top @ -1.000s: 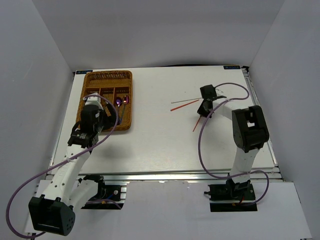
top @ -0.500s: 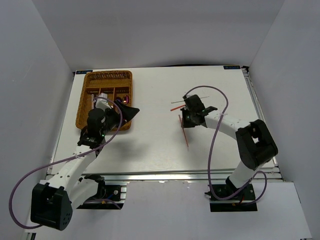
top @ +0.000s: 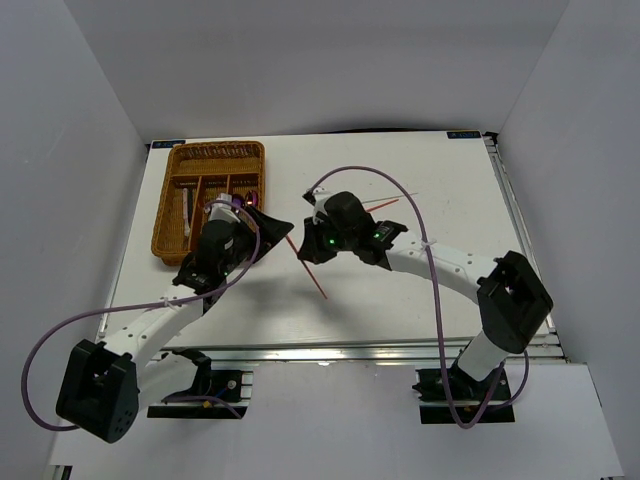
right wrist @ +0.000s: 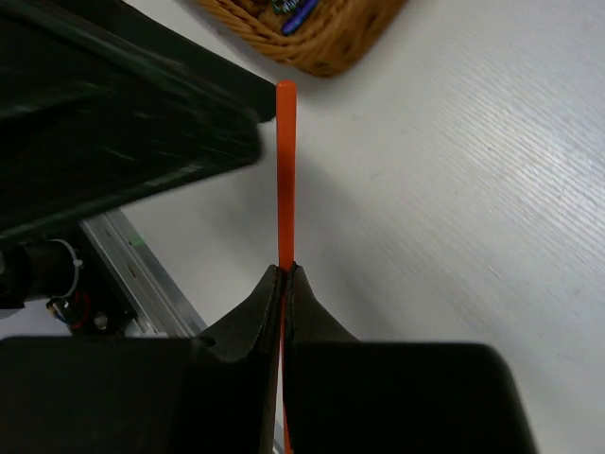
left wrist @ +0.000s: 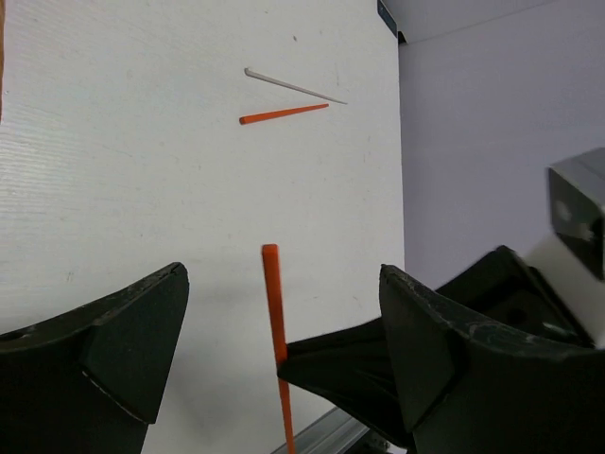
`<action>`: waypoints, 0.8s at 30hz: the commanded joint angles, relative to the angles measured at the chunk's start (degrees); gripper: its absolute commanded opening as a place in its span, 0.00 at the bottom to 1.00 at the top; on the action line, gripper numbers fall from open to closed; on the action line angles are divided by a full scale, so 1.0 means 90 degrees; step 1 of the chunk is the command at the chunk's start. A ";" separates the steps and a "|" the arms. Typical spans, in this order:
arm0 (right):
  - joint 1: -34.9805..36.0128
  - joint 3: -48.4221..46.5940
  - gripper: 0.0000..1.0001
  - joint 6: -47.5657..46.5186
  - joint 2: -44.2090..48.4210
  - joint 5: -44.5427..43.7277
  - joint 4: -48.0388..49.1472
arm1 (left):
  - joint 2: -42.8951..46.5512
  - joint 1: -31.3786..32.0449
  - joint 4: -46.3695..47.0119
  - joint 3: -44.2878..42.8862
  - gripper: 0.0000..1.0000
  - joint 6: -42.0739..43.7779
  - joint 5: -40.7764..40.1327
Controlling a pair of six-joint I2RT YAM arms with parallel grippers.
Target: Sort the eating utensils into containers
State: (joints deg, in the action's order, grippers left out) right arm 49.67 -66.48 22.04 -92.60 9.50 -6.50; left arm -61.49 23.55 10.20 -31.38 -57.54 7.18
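The right wrist view shows the right gripper (right wrist: pixel 284 270) squeezed tight on a red chopstick (right wrist: pixel 285 170). A corner of the wicker tray (right wrist: pixel 312 47) sits just past the stick's tip. The top view does not show that pinch clearly.

The left wrist view shows the left gripper (left wrist: pixel 282 284) with its fingers wide apart and the held stick in the gap. Far off on the bench (left wrist: pixel 142 170) lie a second red chopstick (left wrist: pixel 284 113) and a white chopstick (left wrist: pixel 295 86), near each other. The top view shows purple spoons (top: pixel 250 196) in the tray.

Half a second ago the right gripper was farther right, by those two sticks. Now it is close to the left gripper, which has moved a little to the right.
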 commanded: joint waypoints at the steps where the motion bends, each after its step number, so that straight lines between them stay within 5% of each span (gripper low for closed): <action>1: 0.0096 -0.0406 0.00 0.0012 0.0006 0.0146 0.0332 | 0.0026 0.0049 0.0010 0.0078 0.90 -0.0101 -0.0192; 5: 0.0203 -0.0737 0.00 -0.0027 -0.0170 0.0126 0.0303 | -0.0022 0.0108 0.0087 0.0088 0.76 -0.0140 -0.0124; 12: 0.0321 -0.1197 0.00 -0.0076 -0.0307 0.0118 0.0185 | -0.0267 0.0118 0.0049 -0.0156 0.03 -0.0013 -0.0114; 14: 0.0302 -0.1130 0.05 -0.0037 -0.0114 -0.0126 0.0088 | -0.0316 0.0118 -0.0261 -0.0400 0.00 0.0094 -0.0279; 16: 0.0165 -0.0847 0.39 0.0118 0.0170 -0.0449 0.0000 | -0.0461 0.0001 -0.0720 -0.0905 0.00 0.0395 -0.1029; 19: -0.0127 -0.0184 0.73 0.0421 0.0989 -0.0966 -0.0156 | -0.0889 -0.0708 -0.1104 -0.1463 0.00 0.0437 -0.1647; 24: -0.0626 0.0724 0.81 0.0500 0.2387 -0.1436 -0.0507 | -0.2129 -0.2351 -0.0402 -0.2186 0.00 -0.0313 -0.1307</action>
State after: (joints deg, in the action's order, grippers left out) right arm 45.63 -62.46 25.54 -76.44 0.43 -9.98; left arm -76.16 8.75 4.75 -47.68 -56.95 -2.66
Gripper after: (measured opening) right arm 0.807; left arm 0.100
